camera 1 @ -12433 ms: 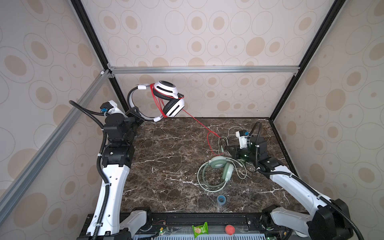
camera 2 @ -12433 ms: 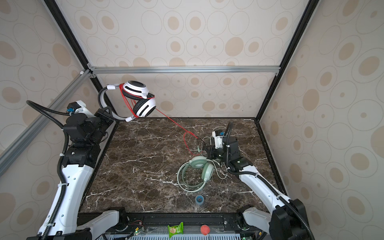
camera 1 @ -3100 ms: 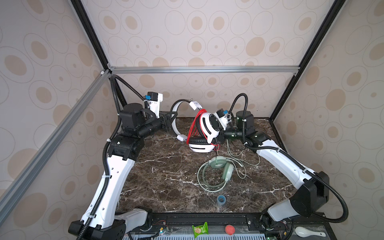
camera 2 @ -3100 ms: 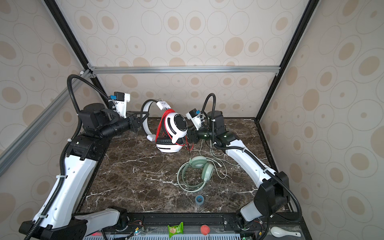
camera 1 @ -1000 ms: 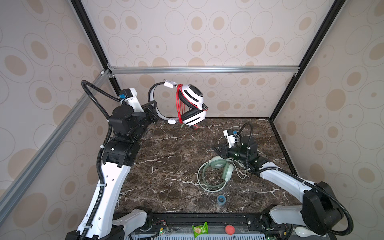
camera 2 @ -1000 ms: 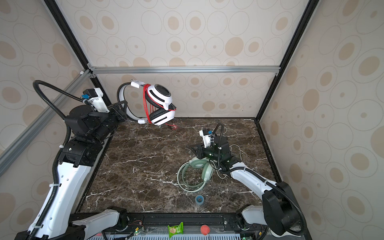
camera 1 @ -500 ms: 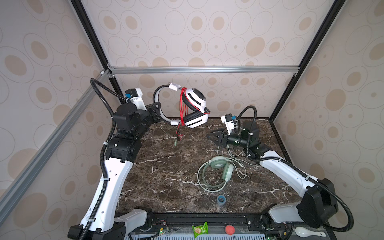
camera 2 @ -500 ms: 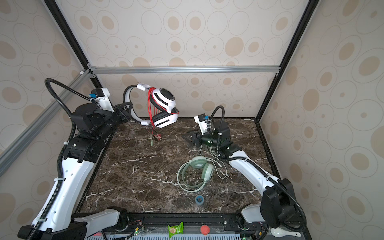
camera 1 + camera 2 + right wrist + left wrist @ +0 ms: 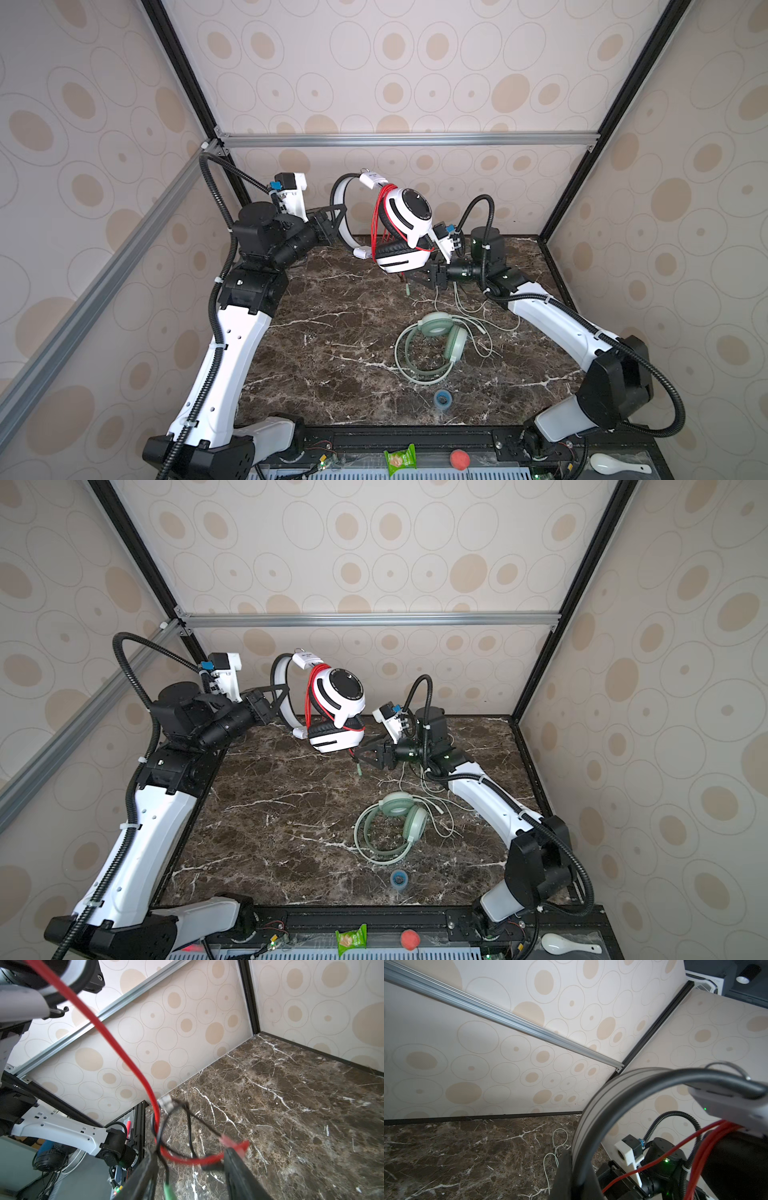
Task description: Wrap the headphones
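Aloft, white-and-black headphones (image 9: 405, 232), headband (image 9: 338, 191) leftward.

My left gripper (image 9: 337, 218) sits back left above the table (image 9: 324, 345), clamped on the band of the lifted headphones (image 9: 409, 216), which hang to its right. Just below their cups, on the right, is my right gripper (image 9: 417, 276), jaws apart, the tail of the wound cable (image 9: 133, 1068) lying between them. In front of it the other headphones (image 9: 436, 330) lie flat on the table, their loose cable (image 9: 457, 297) strewn behind and right of them; a small roll (image 9: 442, 398) lies nearer the front edge
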